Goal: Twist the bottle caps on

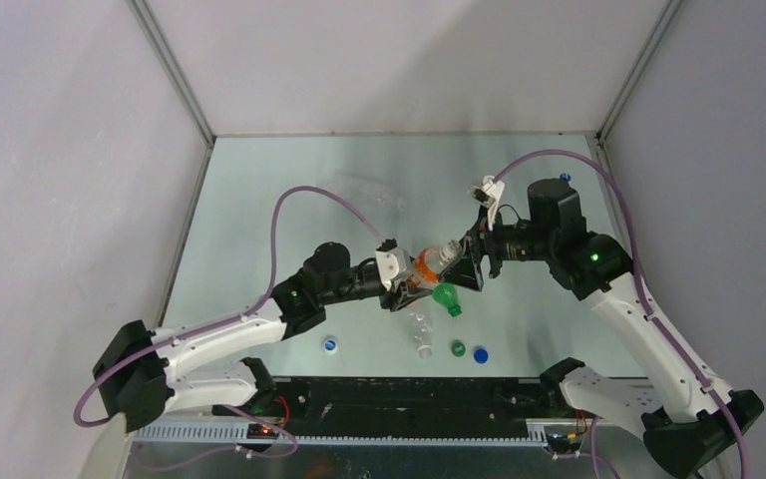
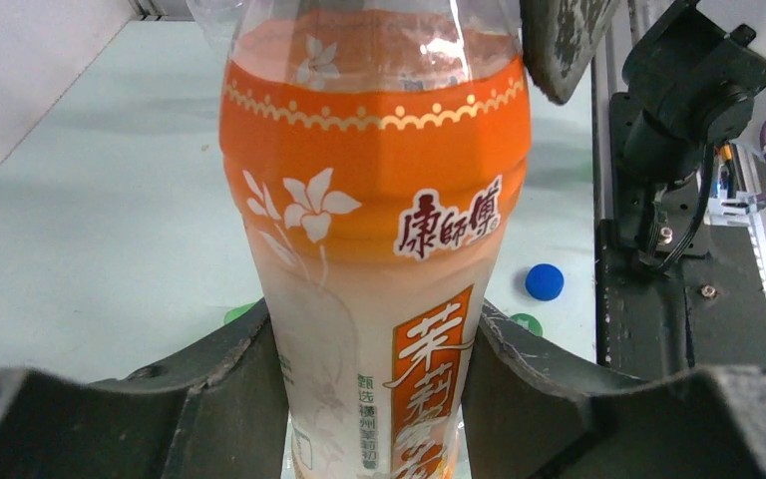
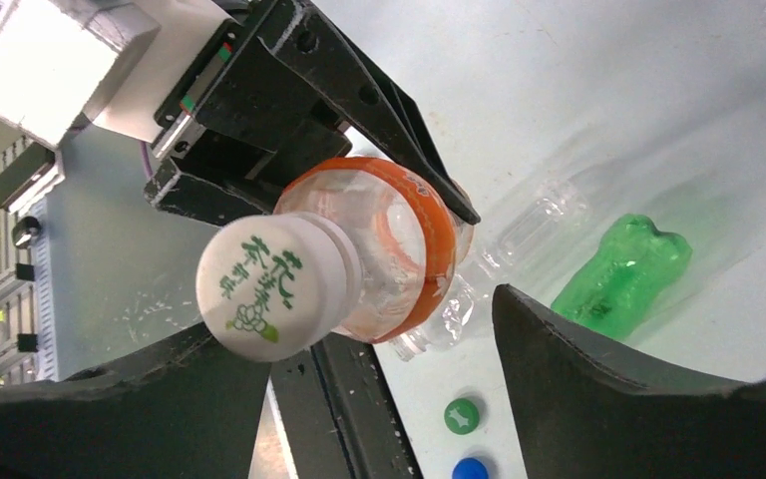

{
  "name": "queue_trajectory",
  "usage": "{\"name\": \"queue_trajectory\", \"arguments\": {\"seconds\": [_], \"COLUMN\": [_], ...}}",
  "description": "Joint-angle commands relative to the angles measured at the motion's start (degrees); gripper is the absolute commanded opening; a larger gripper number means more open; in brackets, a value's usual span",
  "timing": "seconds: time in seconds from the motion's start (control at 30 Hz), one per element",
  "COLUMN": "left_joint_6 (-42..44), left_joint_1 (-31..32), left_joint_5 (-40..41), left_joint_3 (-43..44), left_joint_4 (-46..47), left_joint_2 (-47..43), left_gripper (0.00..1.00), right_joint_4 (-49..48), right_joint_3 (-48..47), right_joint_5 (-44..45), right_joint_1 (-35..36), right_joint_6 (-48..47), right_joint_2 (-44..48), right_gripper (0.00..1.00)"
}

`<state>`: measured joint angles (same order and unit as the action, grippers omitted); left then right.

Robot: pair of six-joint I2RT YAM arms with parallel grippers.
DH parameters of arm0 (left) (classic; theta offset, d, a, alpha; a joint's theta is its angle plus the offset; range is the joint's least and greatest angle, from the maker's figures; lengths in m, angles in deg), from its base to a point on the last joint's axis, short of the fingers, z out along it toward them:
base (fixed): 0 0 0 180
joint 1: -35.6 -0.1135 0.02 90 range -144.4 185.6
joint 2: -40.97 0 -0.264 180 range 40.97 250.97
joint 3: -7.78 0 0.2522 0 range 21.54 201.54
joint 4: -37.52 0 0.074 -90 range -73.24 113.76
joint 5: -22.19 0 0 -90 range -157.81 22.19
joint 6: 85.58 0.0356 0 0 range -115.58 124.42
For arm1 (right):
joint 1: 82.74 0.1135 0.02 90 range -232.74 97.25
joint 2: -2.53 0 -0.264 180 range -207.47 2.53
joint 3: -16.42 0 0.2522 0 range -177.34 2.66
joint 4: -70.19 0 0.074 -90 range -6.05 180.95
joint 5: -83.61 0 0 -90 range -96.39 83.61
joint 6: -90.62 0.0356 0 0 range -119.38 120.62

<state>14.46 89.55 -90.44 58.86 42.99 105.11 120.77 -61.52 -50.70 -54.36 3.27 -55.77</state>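
Currently listed, working outward from the grippers:

1. Right gripper (image 3: 377, 319): jaws spread wide, one finger on each side of the capped bottle neck. The far finger stands clear of it. Whether the near finger touches the cap cannot be told.
2. Left gripper (image 2: 379, 329): closed on the lower body of the orange bottle (image 2: 374, 150), a finger pressed to each side. The bottle is lifted off the table (image 1: 289, 180) and tilted toward the right arm.
3. White cap (image 3: 264, 289), green print on top: one, seated on the orange bottle's neck between the right fingers.
4. Green bottle (image 3: 623, 264): one, lying on the table just beside and below the held bottle.
5. Clear bottles: at least two. One (image 1: 421, 334) sits just in front of the green bottle, another (image 1: 374, 195) lies faintly visible farther back. An exact count cannot be made.
6. Loose caps, four, all on the table:
   - blue-and-white cap (image 1: 330, 345): one, near the front edge, left.
   - green cap (image 1: 457, 347): one, near the front edge.
   - blue cap (image 1: 480, 353): just beside the green cap.
   - second blue cap (image 1: 565, 177): well apart, at the back right corner.
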Motion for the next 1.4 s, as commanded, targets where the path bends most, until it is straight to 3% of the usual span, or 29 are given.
{"name": "queue_trajectory", "arguments": {"seconds": [0.0,0.3,0.6,1.37], "left_joint_6": [-3.15,-5.35,4.31,8.34], "left_joint_1": [0.26,-2.3,-2.54,-2.54], "left_joint_5": [2.44,-0.13,-7.18,-11.86], "left_joint_3": [1.13,2.52,6.61,8.86], "left_joint_4": [5.21,0.3,-11.54,-14.39], "left_joint_2": [0.29,1.36,1.73,1.73], "left_gripper": [0.23,0.22,0.24,0.26], "right_joint_4": [-0.01,5.61,7.39,9.91], "right_joint_3": [-0.51,-3.1,-8.41,-10.84], "right_joint_5": [1.73,3.47,2.95,-1.51], "right_joint_1": [-0.59,-1.99,-2.11,0.19], "right_joint_6": [-1.92,-11.26,-21.25,-24.3], "right_joint_2": [1.97,7.74,9.1,3.95], "right_gripper": [0.81,0.82,0.77,0.59]}}
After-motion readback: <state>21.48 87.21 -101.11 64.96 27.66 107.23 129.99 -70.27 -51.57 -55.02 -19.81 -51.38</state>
